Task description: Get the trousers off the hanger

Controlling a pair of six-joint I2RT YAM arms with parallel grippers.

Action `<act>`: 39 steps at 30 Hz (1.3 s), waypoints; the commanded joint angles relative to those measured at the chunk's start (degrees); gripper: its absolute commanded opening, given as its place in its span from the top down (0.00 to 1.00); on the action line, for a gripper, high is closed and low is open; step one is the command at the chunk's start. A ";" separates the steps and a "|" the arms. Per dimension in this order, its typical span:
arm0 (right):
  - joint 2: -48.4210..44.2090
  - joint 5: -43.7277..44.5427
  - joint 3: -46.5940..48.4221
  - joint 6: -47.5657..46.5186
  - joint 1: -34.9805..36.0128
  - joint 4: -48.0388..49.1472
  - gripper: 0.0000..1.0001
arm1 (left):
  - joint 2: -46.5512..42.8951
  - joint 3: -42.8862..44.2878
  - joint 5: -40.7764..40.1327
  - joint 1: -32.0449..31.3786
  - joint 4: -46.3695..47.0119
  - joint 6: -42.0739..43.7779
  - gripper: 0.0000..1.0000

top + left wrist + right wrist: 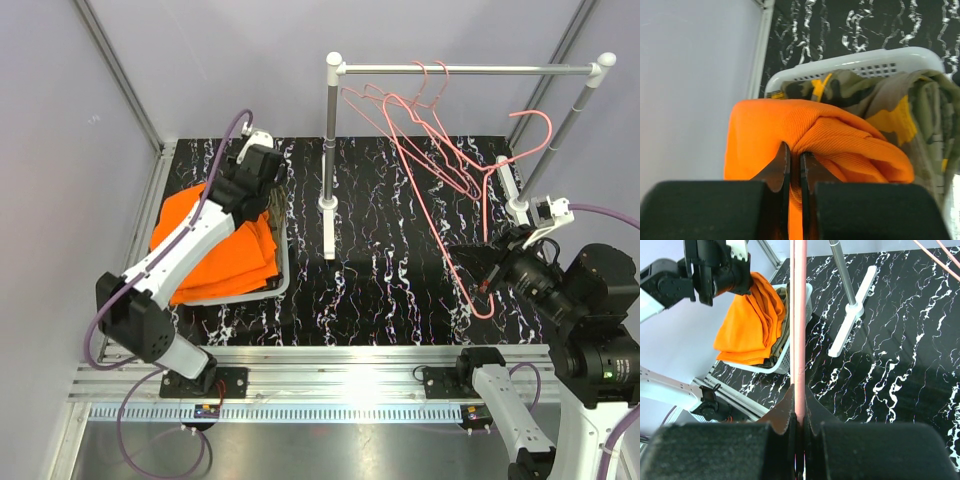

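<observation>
Both claws grip: left claw (794,161) the plain orange cloth trousers (810,127) in the white plastic basket (865,62) at nine o'clock, right claw (799,407) a bare pink wire hanger (799,315) at three; only releasing seems left.

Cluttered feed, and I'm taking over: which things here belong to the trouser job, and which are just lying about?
Job: plain orange cloth trousers, pinched in the left gripper; olive camouflage trousers with yellow patches; thin pink wire hanger, clamped in the right gripper; white perforated plastic basket holding the trousers.
Lying about: silver metal clothes rail; spare pink wire hangers on it.
</observation>
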 commanded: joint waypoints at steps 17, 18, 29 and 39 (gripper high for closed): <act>0.14 0.89 -0.33 -1.13 -0.20 2.05 1.00 | 16.45 24.38 19.56 1.06 -11.36 -15.55 0.77; 0.22 0.98 -0.24 -1.31 -0.11 1.87 1.00 | 16.81 24.39 19.82 1.32 -11.72 -16.25 0.60; 1.81 14.16 2.31 -4.21 -0.11 -1.12 1.00 | -2.32 16.93 26.50 2.46 -5.41 -20.47 0.01; 1.81 19.94 4.85 -2.19 -0.11 -1.64 1.00 | 1.07 1.28 30.53 11.16 -0.48 -28.04 0.17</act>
